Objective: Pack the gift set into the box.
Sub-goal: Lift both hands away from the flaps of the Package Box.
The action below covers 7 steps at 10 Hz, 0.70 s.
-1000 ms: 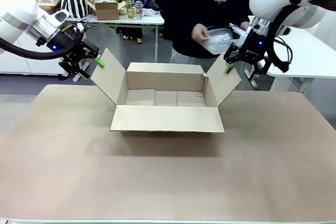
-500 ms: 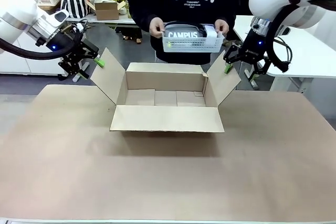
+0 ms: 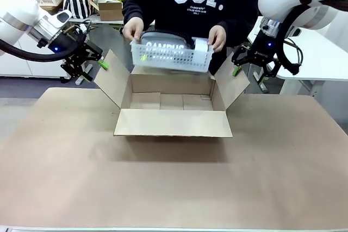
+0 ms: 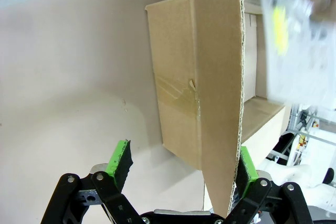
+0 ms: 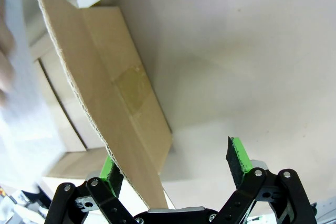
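Brown table carries the box; left gripper and right gripper, both spread wide, straddle its side flaps, likely bracing them outward for the person's basket between them.

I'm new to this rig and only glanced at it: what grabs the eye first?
A person's hands hold a white basket just above the far wall of the open box in the middle of the table. At its sides, the left gripper and right gripper are open, each astride a raised side flap.
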Each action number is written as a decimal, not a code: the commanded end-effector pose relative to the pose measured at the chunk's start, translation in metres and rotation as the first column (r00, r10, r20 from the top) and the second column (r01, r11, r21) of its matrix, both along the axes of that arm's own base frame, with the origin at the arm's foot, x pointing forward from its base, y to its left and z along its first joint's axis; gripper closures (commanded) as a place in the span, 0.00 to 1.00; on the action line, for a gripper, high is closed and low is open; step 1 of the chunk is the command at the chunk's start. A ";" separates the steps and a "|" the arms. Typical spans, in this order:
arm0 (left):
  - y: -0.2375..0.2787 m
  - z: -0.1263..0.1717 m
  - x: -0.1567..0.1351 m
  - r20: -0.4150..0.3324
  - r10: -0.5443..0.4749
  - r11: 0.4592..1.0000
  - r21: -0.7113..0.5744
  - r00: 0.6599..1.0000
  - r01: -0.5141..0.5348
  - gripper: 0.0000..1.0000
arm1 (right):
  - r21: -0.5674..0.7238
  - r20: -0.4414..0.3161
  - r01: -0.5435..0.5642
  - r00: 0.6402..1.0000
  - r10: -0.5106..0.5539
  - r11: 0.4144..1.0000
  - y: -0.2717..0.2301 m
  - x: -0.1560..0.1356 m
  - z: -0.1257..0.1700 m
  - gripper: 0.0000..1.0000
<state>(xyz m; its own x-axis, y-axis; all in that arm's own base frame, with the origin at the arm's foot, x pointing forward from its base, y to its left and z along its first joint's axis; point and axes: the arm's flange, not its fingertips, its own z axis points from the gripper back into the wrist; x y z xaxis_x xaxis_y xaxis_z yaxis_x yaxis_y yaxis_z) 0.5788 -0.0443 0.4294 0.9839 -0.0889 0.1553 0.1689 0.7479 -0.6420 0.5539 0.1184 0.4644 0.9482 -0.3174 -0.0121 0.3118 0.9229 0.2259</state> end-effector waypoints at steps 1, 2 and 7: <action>-0.001 0.002 -0.002 -0.006 0.014 1.000 0.011 1.000 -0.014 0.00 | -0.007 0.007 0.006 1.000 -0.006 1.000 0.001 0.000 0.003 0.00; -0.001 0.002 -0.002 -0.006 0.014 1.000 0.011 1.000 -0.014 0.00 | -0.007 0.007 0.006 1.000 -0.006 1.000 0.001 0.000 0.003 0.00; -0.001 0.002 -0.002 -0.006 0.014 1.000 0.011 1.000 -0.014 0.00 | -0.007 0.007 0.006 1.000 -0.006 1.000 0.001 0.000 0.003 0.00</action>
<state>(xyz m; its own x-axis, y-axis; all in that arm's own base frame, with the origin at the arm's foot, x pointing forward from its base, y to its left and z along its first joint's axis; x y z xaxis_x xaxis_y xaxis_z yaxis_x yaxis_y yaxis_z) 0.5788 -0.0443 0.4294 0.9839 -0.0889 0.1553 0.1689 0.7479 -0.6420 0.5539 0.1184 0.4644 0.9482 -0.3174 -0.0121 0.3118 0.9229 0.2259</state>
